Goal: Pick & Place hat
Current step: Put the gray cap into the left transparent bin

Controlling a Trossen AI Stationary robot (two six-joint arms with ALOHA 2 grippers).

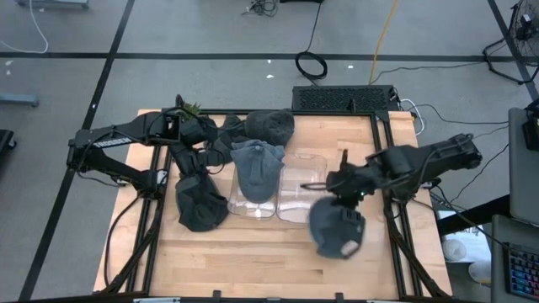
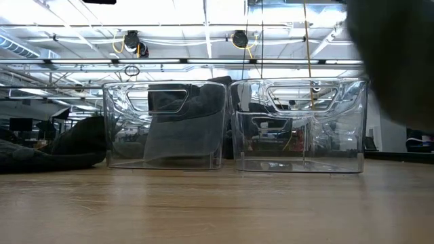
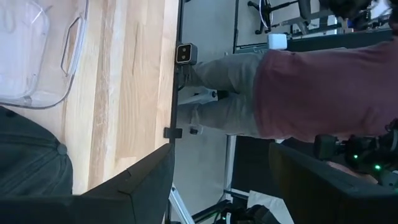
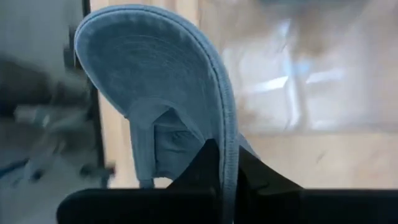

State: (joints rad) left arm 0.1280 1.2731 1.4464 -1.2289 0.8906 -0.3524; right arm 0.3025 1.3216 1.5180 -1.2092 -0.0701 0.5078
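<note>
Risk: cap hangs by its brim edge only – a thin pinch, so it could slip or snag the empty bin rim on the way in. Right gripper clamped on the brim, arm stretched in from the right, cap dangling just beside that bin. Left gripper fingers apart, parked at the far left by the hat pile – idle

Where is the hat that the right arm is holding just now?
In the high view, the hat hangs from the right tool, on the table's right side beside the empty clear bin.
</note>
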